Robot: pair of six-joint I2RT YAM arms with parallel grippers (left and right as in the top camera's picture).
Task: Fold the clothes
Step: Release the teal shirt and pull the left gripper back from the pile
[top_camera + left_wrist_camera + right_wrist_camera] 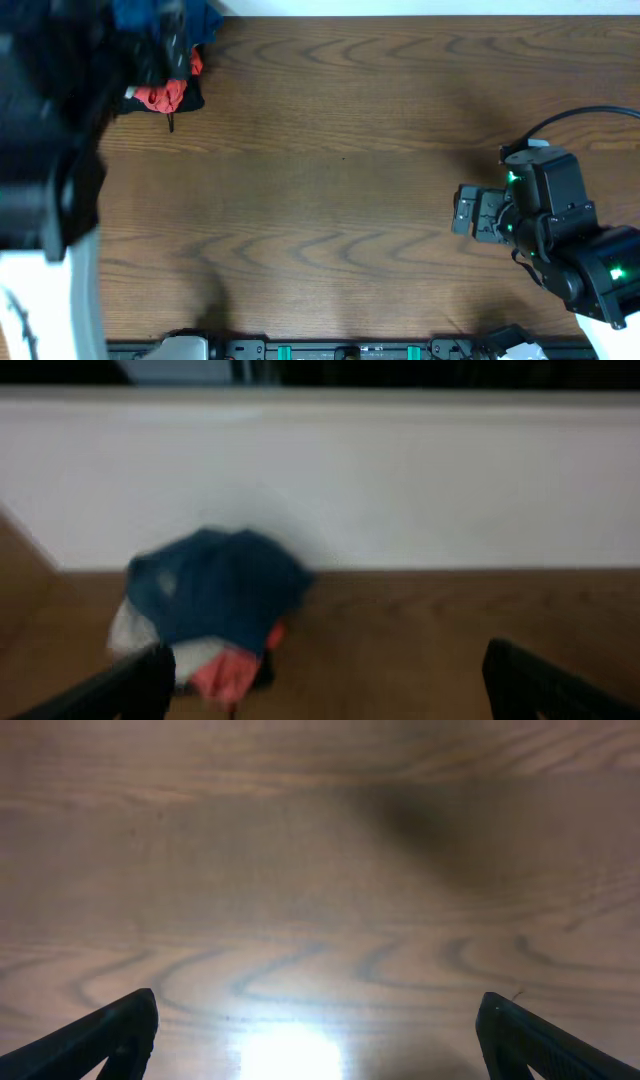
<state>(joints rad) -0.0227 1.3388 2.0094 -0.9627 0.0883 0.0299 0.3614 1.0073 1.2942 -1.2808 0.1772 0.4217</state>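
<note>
Shirt (215, 590) bunched ahead of left gripper (325, 685), jaws gaping empty; right gripper (320, 1040) likewise wide

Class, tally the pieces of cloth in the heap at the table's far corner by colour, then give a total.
Teal-blue shirt: 1
Pale garment: 1
Orange-red garment: 1
Black garment: 1
Total: 4

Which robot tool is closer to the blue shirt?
Left. The left tool, open, faces the blue shirt, which lies bunched just ahead of it. The right tool, open, hangs over the table far off on the other side.
</note>
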